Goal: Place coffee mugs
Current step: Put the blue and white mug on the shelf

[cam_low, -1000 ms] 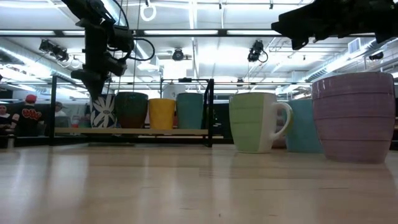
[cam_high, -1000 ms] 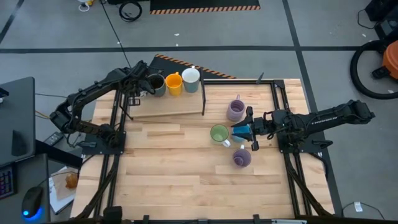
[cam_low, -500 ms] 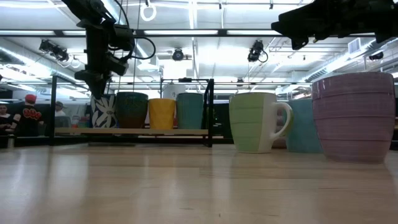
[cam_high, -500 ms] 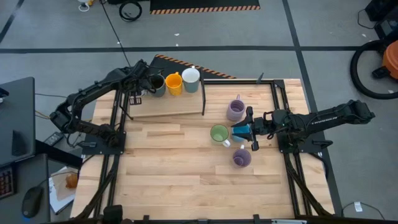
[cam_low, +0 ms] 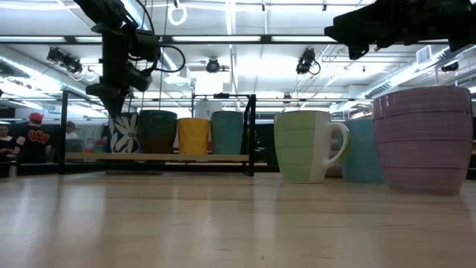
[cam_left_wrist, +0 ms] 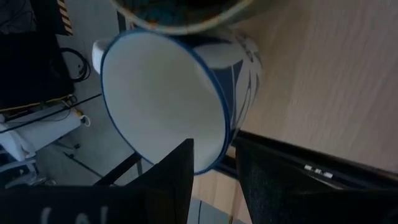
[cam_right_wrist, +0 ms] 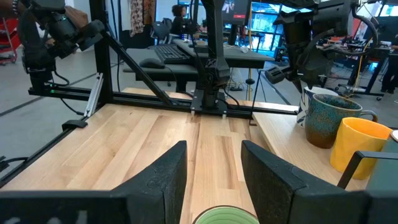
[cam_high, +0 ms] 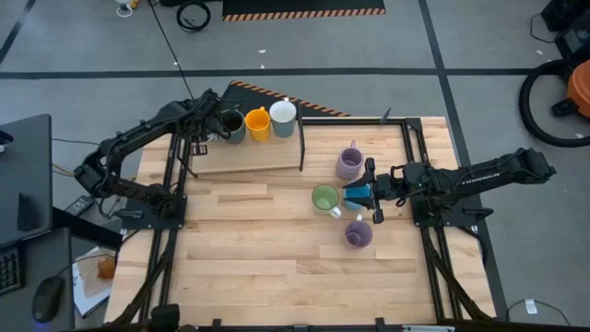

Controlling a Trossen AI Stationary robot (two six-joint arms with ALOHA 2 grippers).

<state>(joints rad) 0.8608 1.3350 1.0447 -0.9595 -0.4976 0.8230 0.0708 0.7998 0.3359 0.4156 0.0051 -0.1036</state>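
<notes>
1. High view: the left gripper (cam_high: 205, 132) sits at the far left end of the low wooden shelf (cam_high: 249, 159) on the surface (cam_high: 258, 249), just beside a row of three mugs there: a dark brown mug (cam_high: 230, 124), an orange mug (cam_high: 257, 123) and a white mug (cam_high: 283, 116). On the open surface a green mug (cam_high: 324, 198) stands between two lavender mugs, one farther back (cam_high: 349, 163) and one nearer the front (cam_high: 359, 232). The right gripper (cam_high: 369, 195) lies over a blue mug (cam_high: 357, 195), just beside the green mug; its fingers stand apart to either side of the blue mug, and contact cannot be confirmed

2. Low view: the left arm (cam_low: 119, 56) comes down onto a white mug with a blue leaf pattern (cam_low: 123, 132) at the left end of the shelf (cam_low: 160, 157), next to the dark brown mug (cam_low: 158, 131), orange mug (cam_low: 193, 135) and a pale mug (cam_low: 227, 131). The green mug (cam_low: 303, 145), the blue mug (cam_low: 362, 150) and a lavender mug (cam_low: 422, 139) stand upright nearer the camera

3. Left wrist view: the left gripper (cam_left_wrist: 213, 174) has its fingers on either side of the patterned mug's rim (cam_left_wrist: 168, 96), one inside and one outside the wall; a firm clamp cannot be confirmed

4. Right wrist view: the right gripper (cam_right_wrist: 213, 174) has its fingers spread, with the green mug's rim (cam_right_wrist: 224, 216) low between them. The dark brown mug (cam_right_wrist: 328, 118) and orange mug (cam_right_wrist: 357, 146) show on the shelf beyond
</notes>
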